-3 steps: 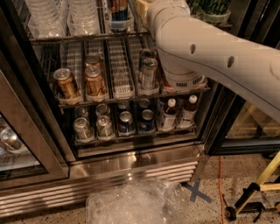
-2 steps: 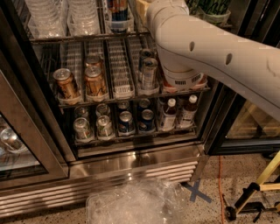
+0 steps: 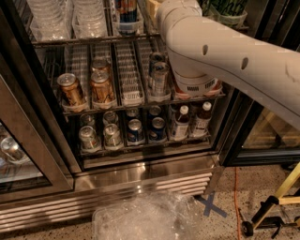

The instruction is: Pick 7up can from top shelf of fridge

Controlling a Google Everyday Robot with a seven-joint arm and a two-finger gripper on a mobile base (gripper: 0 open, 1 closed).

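The fridge stands open in front of me. Its top shelf shows along the top edge, with whitish plastic cups on it. A green can with pale streaks, the 7up can, sits at the top right in a translucent cup, cut off by the frame edge. My white arm reaches from the right up to the top shelf. It passes just left of the green can. My gripper is past the top edge, out of view.
A blue-and-red can stands on the top shelf left of the arm. Copper cans and a silver can sit in white slotted lanes on the middle rack. Cans and bottles fill the lower rack. A plastic tub lies on the floor.
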